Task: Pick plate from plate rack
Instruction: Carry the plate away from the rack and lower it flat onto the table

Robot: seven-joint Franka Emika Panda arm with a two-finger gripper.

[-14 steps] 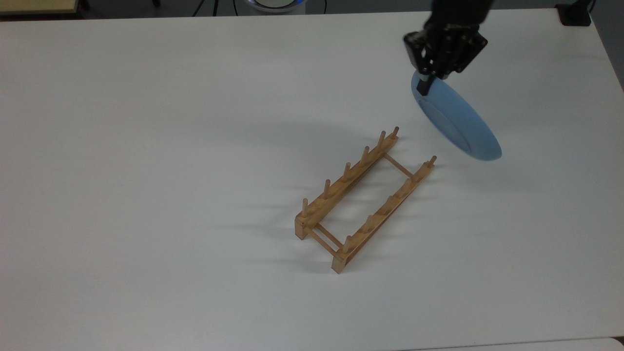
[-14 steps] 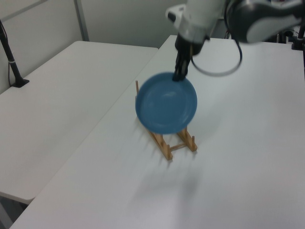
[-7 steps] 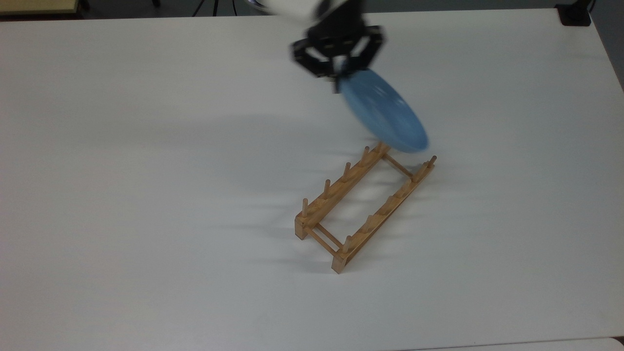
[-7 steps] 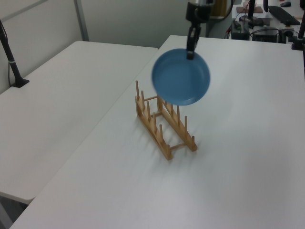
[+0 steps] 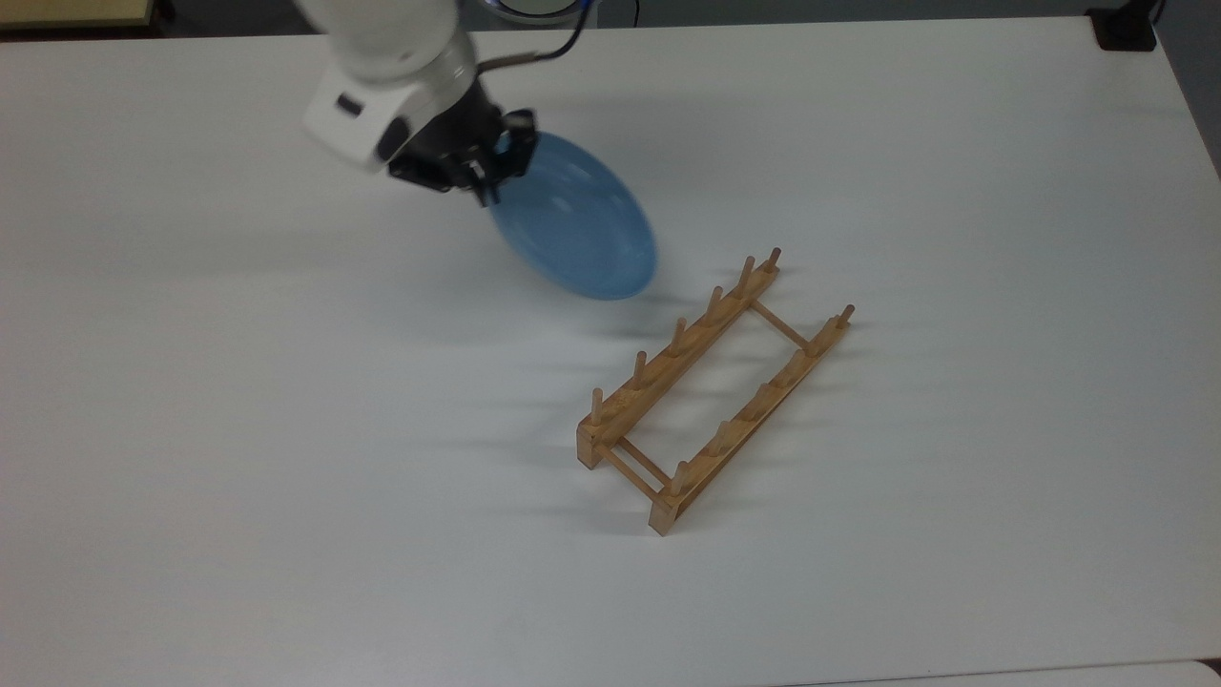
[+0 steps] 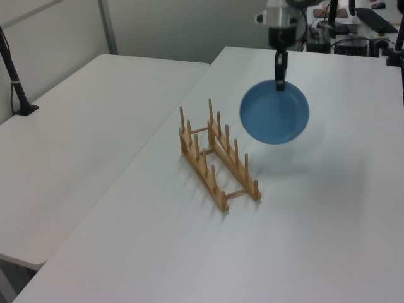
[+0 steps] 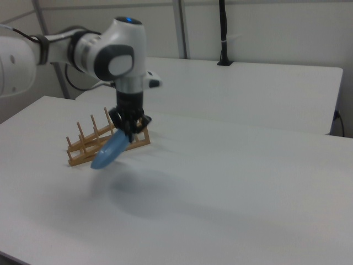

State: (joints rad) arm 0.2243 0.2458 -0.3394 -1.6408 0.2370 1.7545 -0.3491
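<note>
The light-blue plate [image 5: 575,218] hangs tilted in the air, clear of the rack, gripped at its upper rim by my gripper [image 5: 488,176], which is shut on it. In the left view the plate [image 6: 274,115] hangs below the gripper [image 6: 279,81], to the right of the plate rack [image 6: 216,159]. In the right view the plate [image 7: 108,150] shows edge-on under the gripper [image 7: 130,131], in front of the rack [image 7: 94,142]. The wooden plate rack [image 5: 713,387] stands with nothing in it on the white table [image 5: 238,429], lower right of the plate in the top view.
A second white table [image 6: 82,120] stands beside this one, with a black post [image 6: 14,79] clamped on it. A black object [image 5: 1126,27] sits at the table's far right corner in the top view. Cables and equipment lie beyond the far edge.
The arm has swung the plate from the top view's right side across the rack's far end to the left. The plate now hangs left of the rack there.
</note>
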